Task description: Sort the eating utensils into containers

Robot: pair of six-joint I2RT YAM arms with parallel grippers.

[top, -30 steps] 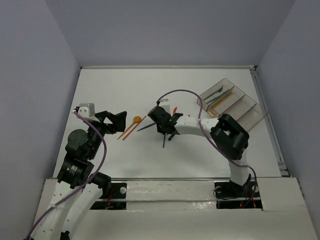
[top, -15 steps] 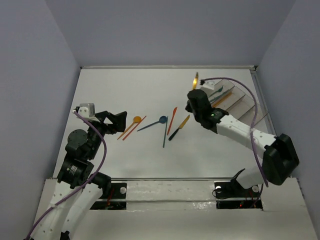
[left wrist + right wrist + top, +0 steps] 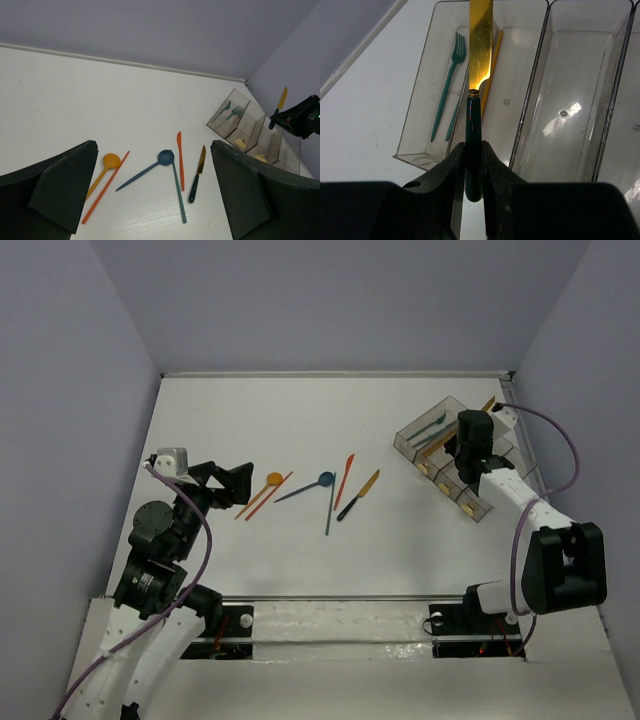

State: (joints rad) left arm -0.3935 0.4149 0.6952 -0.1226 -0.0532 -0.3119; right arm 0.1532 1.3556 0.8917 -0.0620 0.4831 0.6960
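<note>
My right gripper (image 3: pixel 476 422) is over the clear divided tray (image 3: pixel 410 440) at the right. It is shut on the dark green handle of a gold-bladed knife (image 3: pixel 481 45), which it holds above the tray's bins (image 3: pixel 570 100). A teal fork (image 3: pixel 449 85) and an orange utensil (image 3: pixel 492 70) lie in the bins below. My left gripper (image 3: pixel 235 485) is open and empty at the left, near an orange spoon (image 3: pixel 102 170), an orange stick (image 3: pixel 106 186), a blue spoon (image 3: pixel 145 169), a teal stick (image 3: pixel 179 192), an orange knife (image 3: pixel 180 160) and a second gold-bladed knife (image 3: pixel 196 174).
The loose utensils lie in a cluster (image 3: pixel 310 490) at mid-table between the two arms. The tray stands slanted against the table's right edge, close to the right wall. The back wall runs along the far edge.
My right arm has lifted the gold-bladed knife from the mid-table cluster and swung it right, to above the tray. The left arm has not moved.
</note>
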